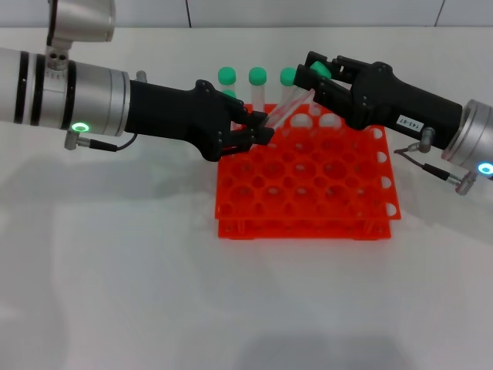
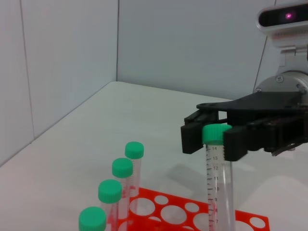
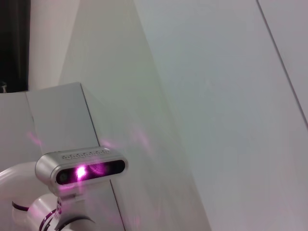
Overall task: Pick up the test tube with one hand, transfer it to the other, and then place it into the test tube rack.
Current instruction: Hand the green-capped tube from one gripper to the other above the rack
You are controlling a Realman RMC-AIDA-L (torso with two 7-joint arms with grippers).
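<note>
Holding the test tube [image 1: 286, 108] aslant above the test tube rack [image 1: 308, 189], my left claw [image 1: 258, 127] pinches its pointed end while my right claw [image 1: 317, 77] closes around the green cap. Pickup looks done; the handover is midway, and racking remains.
</note>
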